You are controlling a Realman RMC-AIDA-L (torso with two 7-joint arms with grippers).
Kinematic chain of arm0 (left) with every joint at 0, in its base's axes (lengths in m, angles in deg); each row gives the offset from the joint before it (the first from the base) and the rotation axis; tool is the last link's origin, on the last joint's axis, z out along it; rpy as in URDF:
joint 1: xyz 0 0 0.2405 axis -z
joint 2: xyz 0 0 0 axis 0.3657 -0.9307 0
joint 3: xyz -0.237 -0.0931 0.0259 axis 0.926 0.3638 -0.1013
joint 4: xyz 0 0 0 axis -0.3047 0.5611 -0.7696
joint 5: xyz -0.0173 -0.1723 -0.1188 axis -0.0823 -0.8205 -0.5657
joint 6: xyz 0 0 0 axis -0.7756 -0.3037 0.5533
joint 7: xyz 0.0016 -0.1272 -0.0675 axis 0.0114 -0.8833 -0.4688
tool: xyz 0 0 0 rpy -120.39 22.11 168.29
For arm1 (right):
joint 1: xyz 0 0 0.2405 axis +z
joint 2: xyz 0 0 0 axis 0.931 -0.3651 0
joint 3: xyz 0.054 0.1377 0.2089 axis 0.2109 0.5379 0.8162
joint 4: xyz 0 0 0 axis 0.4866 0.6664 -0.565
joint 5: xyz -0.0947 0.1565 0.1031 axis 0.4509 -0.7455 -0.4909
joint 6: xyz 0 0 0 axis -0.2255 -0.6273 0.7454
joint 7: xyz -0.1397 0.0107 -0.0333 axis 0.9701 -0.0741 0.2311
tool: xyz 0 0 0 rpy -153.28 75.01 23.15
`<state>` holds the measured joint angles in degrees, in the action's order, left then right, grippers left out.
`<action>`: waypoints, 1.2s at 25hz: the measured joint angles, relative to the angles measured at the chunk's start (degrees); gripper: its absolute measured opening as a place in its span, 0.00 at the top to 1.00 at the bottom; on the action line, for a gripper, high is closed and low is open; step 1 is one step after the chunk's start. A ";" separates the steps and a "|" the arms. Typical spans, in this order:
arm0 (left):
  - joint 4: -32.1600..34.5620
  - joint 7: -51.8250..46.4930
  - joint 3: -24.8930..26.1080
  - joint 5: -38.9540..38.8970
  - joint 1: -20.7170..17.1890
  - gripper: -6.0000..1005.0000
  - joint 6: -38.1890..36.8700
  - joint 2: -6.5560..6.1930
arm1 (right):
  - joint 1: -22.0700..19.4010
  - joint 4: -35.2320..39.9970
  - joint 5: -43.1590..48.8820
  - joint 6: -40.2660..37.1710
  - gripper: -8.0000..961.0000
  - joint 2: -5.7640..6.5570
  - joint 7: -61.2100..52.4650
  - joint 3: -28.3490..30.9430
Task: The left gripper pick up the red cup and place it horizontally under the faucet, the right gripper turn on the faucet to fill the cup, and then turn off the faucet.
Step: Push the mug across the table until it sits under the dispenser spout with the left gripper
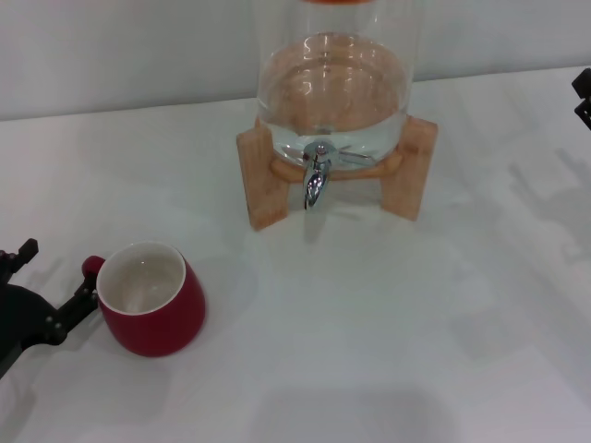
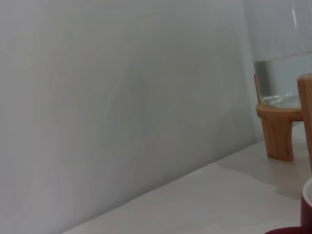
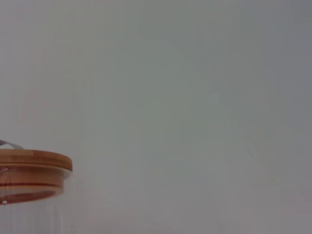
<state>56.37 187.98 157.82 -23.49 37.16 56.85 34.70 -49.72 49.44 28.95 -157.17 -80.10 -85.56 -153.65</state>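
Presently, the red cup (image 1: 148,297) stood upright on the white worktop (image 1: 388,332), well in front of and to the left of the faucet (image 1: 316,175). The left claw (image 1: 46,293) sat spread apart at the cup's handle, gripping nothing. The right claw (image 1: 583,97) showed only at the far right edge; it was wide open.
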 joint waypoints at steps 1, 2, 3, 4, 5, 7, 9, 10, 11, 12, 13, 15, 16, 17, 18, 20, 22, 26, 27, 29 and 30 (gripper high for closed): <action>0.00 0.00 0.00 0.09 0.04 0.14 -0.01 0.00 | 0.13 0.00 0.00 0.02 0.11 0.00 0.00 0.00; 0.00 0.00 0.00 0.16 0.09 0.14 -0.05 0.01 | 0.25 -0.02 0.00 0.04 0.11 0.00 0.00 0.00; 0.00 0.00 0.00 0.30 0.13 0.14 -0.15 0.02 | 0.35 -0.07 0.00 0.07 0.11 0.00 0.02 0.00; 0.00 0.00 0.00 0.45 0.22 0.14 -0.28 0.02 | 0.38 -0.11 0.00 0.08 0.11 0.00 0.03 0.00; 0.00 0.00 0.00 0.60 0.32 0.14 -0.47 0.03 | 0.39 -0.15 0.00 0.10 0.11 0.00 0.04 0.00; 0.00 0.00 0.00 0.88 0.51 0.14 -0.65 0.08 | 0.40 -0.17 0.00 0.11 0.11 0.00 0.08 0.00; 0.00 0.00 -0.01 1.07 0.58 0.14 -0.71 0.12 | 0.40 -0.21 0.00 0.11 0.11 0.00 0.08 0.00; 0.00 0.00 -0.01 1.19 0.62 0.14 -0.81 0.12 | 0.41 -0.22 0.00 0.11 0.11 0.00 0.08 0.00; 0.00 0.00 -0.01 1.40 0.68 0.14 -1.01 0.12 | 0.44 -0.22 0.00 0.11 0.11 0.00 0.08 0.00; 0.00 0.00 -0.01 1.56 0.74 0.14 -1.28 0.11 | 0.44 -0.22 0.00 0.11 0.11 0.00 0.08 0.00; -0.01 0.00 -0.01 1.76 0.82 0.14 -1.65 0.09 | 0.45 -0.19 0.00 0.11 0.11 0.00 0.08 0.00; -0.10 0.00 -0.01 2.01 0.88 0.14 -2.06 0.08 | 0.50 -0.16 0.00 0.11 0.11 0.00 0.08 0.00; -0.11 0.00 -0.01 2.09 0.89 0.14 -2.14 0.07 | 0.53 -0.14 0.00 0.11 0.11 0.00 0.08 0.00; -0.14 0.00 -0.01 2.16 0.91 0.14 -2.17 0.06 | 0.55 -0.13 0.00 0.11 0.11 0.00 0.08 0.00; -0.15 0.00 -0.01 2.18 0.92 0.14 -2.18 0.06 | 0.55 -0.11 0.00 0.11 0.11 0.00 0.08 0.00; -0.22 0.00 -0.01 2.19 0.95 0.14 -2.19 0.05 | 0.56 -0.07 0.00 0.13 0.11 0.00 0.08 0.00; -0.43 0.00 -0.01 2.19 0.95 0.14 -2.19 0.04 | 0.56 -0.04 -0.01 0.16 0.11 0.00 0.10 0.00; -0.83 0.00 0.02 2.19 0.94 0.14 -2.19 0.07 | 0.56 -0.05 -0.07 0.17 0.11 0.00 0.15 0.00; -0.85 0.00 0.08 2.20 0.94 0.14 -2.19 0.07 | 0.57 -0.06 -0.07 0.17 0.11 0.00 0.17 0.00; -0.90 0.00 0.18 2.19 0.92 0.14 -2.19 0.07 | 0.56 -0.07 -0.05 0.17 0.11 0.00 0.18 0.00; -0.92 0.00 0.20 2.19 0.92 0.15 -2.19 0.07 | 0.56 -0.08 -0.05 0.17 0.11 0.00 0.19 0.00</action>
<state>55.45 187.98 158.02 -21.29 38.08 54.66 34.77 -49.16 49.36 28.90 -157.00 -80.10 -85.37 -153.65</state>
